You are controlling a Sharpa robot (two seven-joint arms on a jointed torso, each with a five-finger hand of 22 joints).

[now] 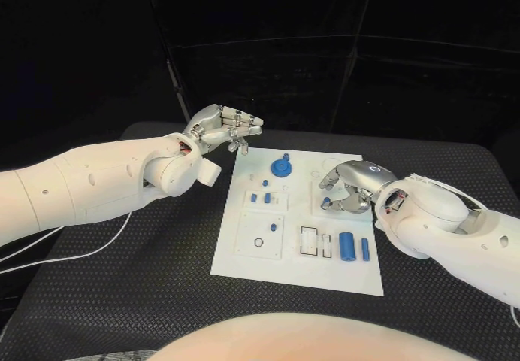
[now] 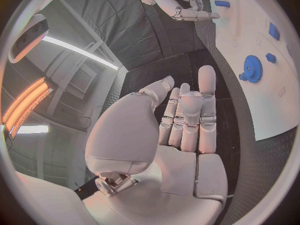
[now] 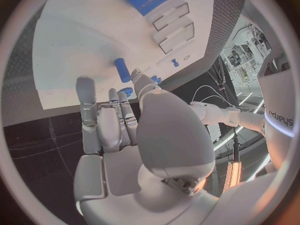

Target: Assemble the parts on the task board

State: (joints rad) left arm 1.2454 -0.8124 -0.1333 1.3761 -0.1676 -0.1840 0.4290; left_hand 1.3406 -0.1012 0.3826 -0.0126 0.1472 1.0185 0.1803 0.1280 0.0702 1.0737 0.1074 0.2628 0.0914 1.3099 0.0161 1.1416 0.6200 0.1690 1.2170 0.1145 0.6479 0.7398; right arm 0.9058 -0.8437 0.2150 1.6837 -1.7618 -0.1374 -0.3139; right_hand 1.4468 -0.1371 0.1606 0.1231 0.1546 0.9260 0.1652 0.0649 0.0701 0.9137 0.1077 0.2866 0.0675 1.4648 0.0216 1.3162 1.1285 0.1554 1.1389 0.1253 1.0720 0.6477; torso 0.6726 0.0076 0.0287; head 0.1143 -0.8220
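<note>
Flat white task board, toothed blue gear — left hand empty, fingers loosely extended, right hand curled, grasp unclear

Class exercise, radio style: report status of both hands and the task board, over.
Left hand open, off the board's far left corner. Right hand over the task board, grip unclear. Blue gear on board. Nothing in the way.

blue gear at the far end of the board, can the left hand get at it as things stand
Probably yes. The left hand hovers just off the task board's far left corner, holding nothing, and the blue gear lies close by with nothing between them. The right hand is over the board's right side, clear of that path.
</note>
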